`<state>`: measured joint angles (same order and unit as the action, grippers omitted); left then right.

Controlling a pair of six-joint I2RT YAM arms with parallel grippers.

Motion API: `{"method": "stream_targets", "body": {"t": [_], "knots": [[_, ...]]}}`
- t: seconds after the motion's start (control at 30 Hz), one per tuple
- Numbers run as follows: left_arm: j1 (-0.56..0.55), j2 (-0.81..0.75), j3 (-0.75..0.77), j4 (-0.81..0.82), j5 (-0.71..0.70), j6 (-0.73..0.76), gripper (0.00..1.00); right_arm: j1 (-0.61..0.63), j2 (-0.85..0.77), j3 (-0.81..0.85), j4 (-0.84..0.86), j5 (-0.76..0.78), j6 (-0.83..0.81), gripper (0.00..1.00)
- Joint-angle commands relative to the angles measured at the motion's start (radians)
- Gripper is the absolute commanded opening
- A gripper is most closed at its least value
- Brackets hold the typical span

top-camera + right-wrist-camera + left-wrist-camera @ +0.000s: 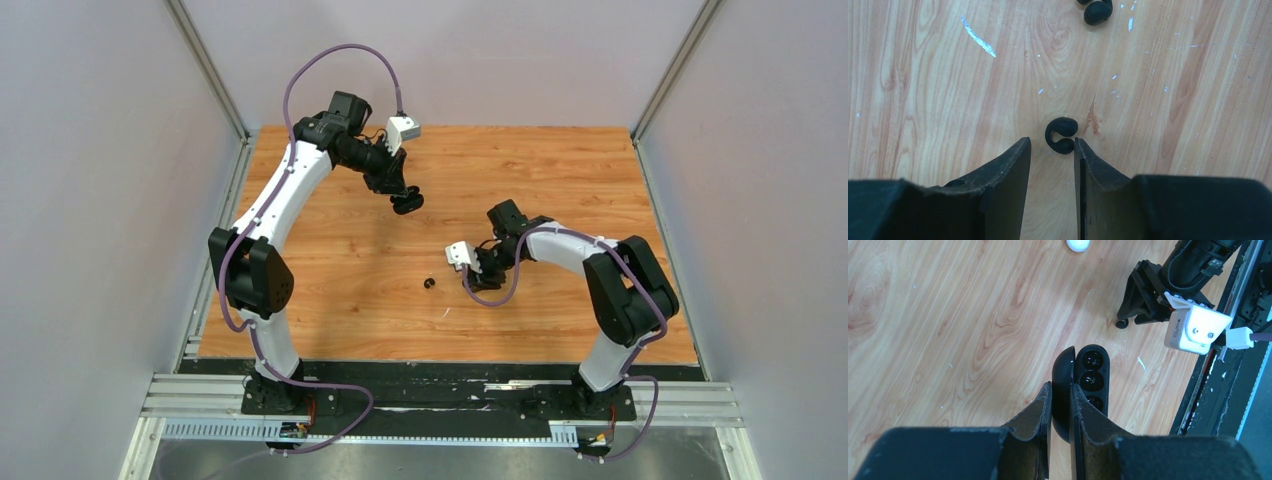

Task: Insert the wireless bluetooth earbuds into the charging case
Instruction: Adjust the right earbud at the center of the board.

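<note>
My left gripper (1060, 385) is shut on the lid of the open black charging case (1093, 375) and holds it above the table, its dark sockets facing the camera. In the top view this gripper (405, 200) hangs over the back middle of the table. My right gripper (1052, 142) stands open low over the wood. A black C-shaped earbud (1060, 135) lies just ahead of its tips, touching the right fingertip (1079, 147). A second black earbud (1097, 11) lies farther ahead, and the top view shows it (430, 283) left of the right gripper (478, 268).
A white rounded object (1078, 244) lies at the top edge of the left wrist view. The right arm's white camera block (1198, 330) sits well away from the held case. Grey walls enclose the wooden table (330, 300) on three sides.
</note>
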<state>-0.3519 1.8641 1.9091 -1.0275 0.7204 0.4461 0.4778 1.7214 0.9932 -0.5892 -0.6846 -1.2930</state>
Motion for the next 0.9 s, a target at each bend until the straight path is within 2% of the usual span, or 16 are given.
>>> {"method": "stream_targets", "body": {"t": [0.0,0.53,0.87], "knots": [[0.002,-0.029,0.003,0.01,0.02,-0.019,0.0,0.013,0.02,0.039,-0.014,-0.032,-0.023,0.36],[0.003,-0.02,0.002,0.012,0.022,-0.029,0.0,0.018,0.072,0.092,0.0,-0.012,0.043,0.33],[0.003,-0.02,0.003,0.01,0.026,-0.03,0.0,0.018,0.024,0.088,-0.006,-0.016,0.02,0.36]]}}
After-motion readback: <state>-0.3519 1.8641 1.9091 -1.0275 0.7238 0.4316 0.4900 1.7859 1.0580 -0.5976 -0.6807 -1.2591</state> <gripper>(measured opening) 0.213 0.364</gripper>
